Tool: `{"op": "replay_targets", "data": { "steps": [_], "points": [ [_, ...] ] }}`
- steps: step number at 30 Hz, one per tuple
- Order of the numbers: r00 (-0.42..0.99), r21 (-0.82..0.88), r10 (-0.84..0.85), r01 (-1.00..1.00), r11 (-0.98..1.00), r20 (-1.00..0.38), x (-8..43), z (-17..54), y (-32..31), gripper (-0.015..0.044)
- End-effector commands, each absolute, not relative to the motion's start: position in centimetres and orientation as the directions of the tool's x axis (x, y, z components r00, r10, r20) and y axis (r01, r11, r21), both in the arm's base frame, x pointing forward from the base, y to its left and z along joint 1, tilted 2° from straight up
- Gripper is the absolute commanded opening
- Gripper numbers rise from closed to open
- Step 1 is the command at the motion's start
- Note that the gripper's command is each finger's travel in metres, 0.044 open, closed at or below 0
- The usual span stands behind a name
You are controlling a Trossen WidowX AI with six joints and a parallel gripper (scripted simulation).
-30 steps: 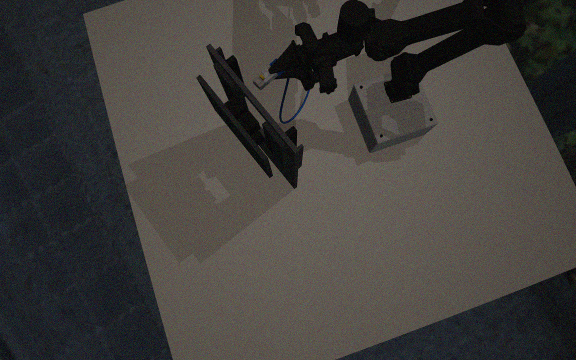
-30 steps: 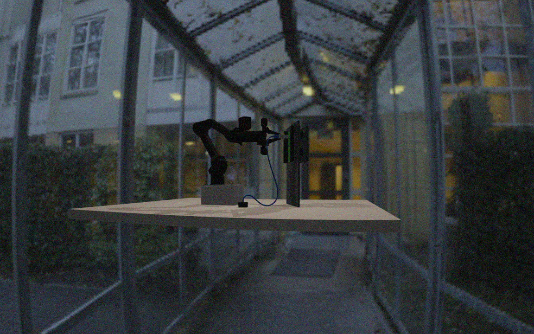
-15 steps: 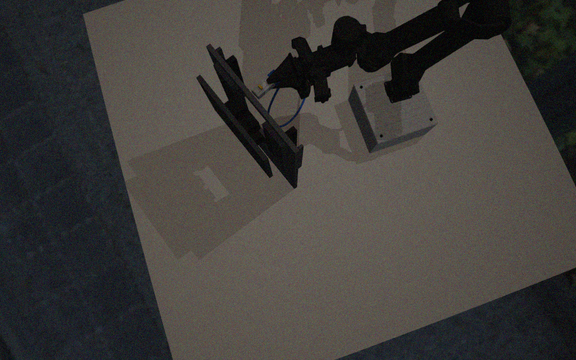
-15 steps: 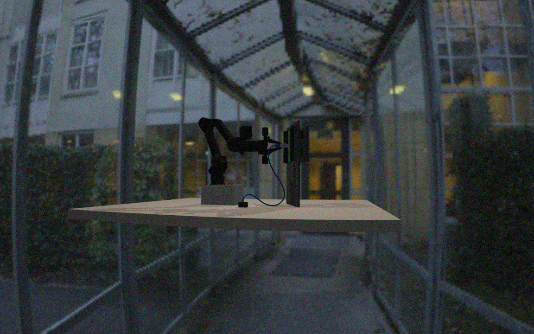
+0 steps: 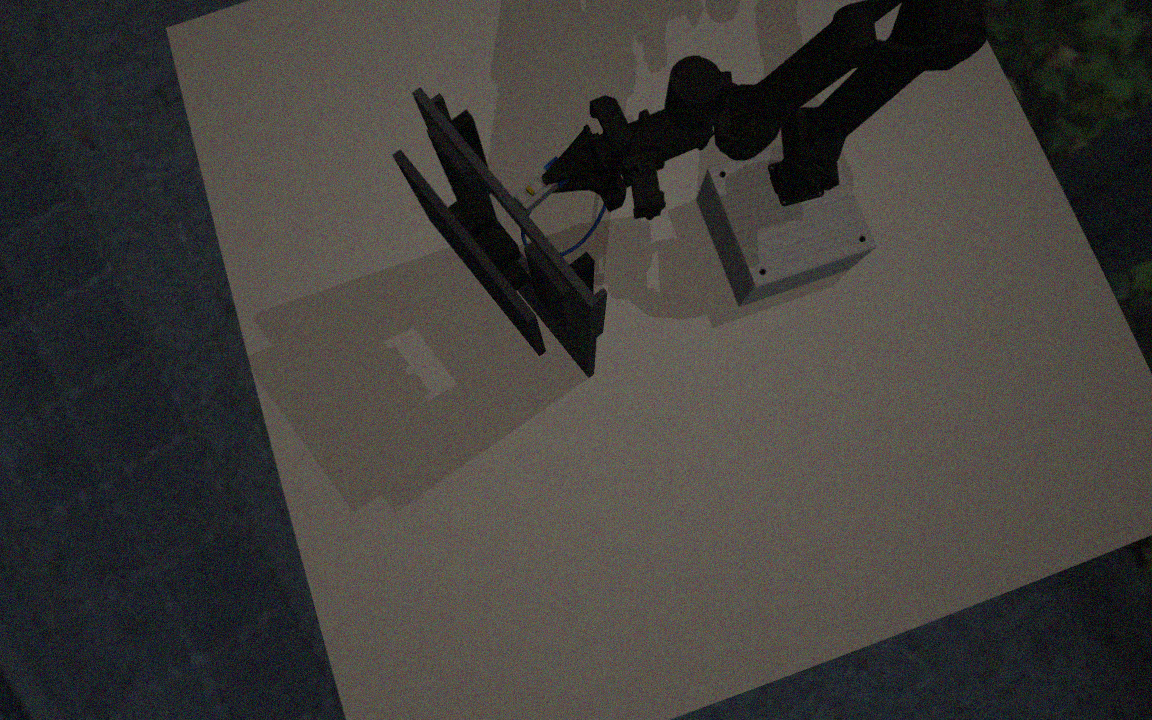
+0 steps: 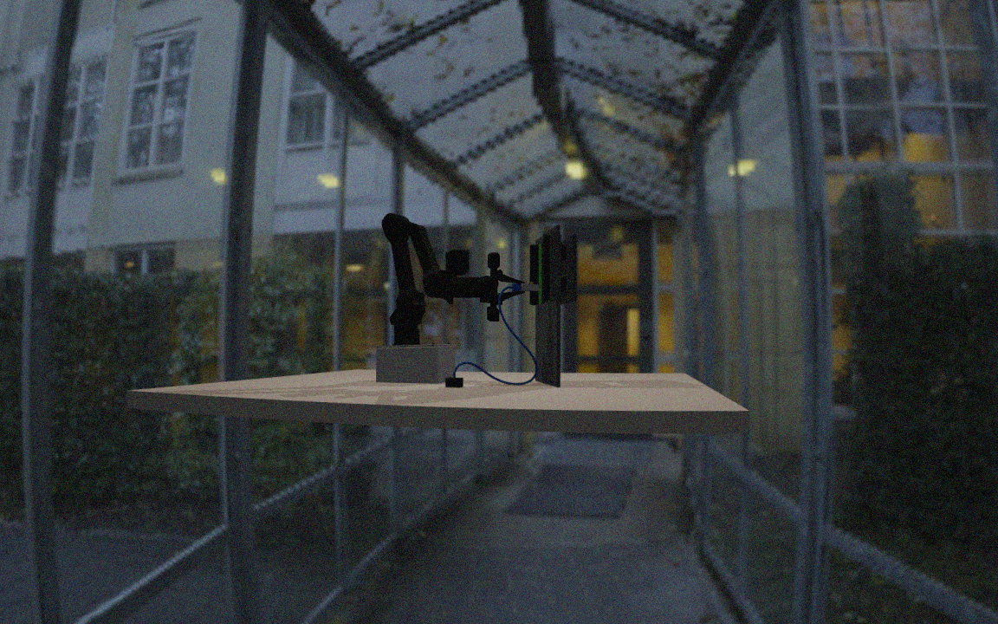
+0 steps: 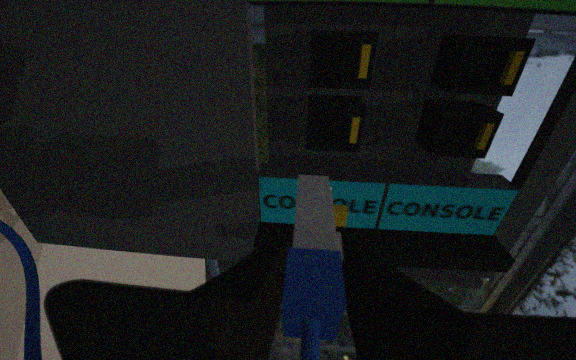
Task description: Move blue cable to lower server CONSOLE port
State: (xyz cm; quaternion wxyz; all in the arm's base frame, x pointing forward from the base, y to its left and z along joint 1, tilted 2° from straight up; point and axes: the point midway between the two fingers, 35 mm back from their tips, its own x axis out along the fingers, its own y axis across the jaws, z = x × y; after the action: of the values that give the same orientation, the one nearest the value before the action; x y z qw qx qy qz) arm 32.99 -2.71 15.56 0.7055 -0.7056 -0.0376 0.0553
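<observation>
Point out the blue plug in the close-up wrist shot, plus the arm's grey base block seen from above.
Blue plug (image 7: 314, 290): wrist view, the middle of its blue body.
Grey base block (image 5: 808, 255): top view, the bare upper face.

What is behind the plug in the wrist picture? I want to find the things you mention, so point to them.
Behind the plug (image 7: 314, 215) is a teal label (image 7: 448, 209). The middle letters of its left "CONSOLE" are covered, so I cannot read them.
</observation>
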Motion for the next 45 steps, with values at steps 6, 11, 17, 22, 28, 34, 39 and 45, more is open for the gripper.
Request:
{"op": "replay_targets", "data": {
  "steps": [6,11,17,22,28,34,39,45],
  "points": [
    [0.994,-1.0,0.105,-0.02,-0.003,-0.02,33.3,15.9,-2.3,0.0],
    [0.996,-1.0,0.084,-0.021,-0.002,-0.021,33.5,16.0,-2.1,0.0],
    [0.998,-1.0,0.064,-0.016,-0.002,-0.016,33.8,16.0,-1.9,0.0],
    [0.998,-1.0,0.059,-0.013,-0.002,-0.013,34.1,15.9,-1.7,0.0],
    [0.998,-1.0,0.059,-0.013,-0.002,-0.013,34.3,15.9,-1.6,0.0],
    [0.998,-1.0,0.059,-0.012,-0.002,-0.012,34.4,16.0,-1.4,0.0],
    [0.998,-1.0,0.059,-0.012,-0.002,-0.012,34.6,16.0,-1.2,0.0],
    [0.998,-1.0,0.059,-0.011,-0.002,-0.012,34.9,16.0,-1.1,0.0]
  ]
}}
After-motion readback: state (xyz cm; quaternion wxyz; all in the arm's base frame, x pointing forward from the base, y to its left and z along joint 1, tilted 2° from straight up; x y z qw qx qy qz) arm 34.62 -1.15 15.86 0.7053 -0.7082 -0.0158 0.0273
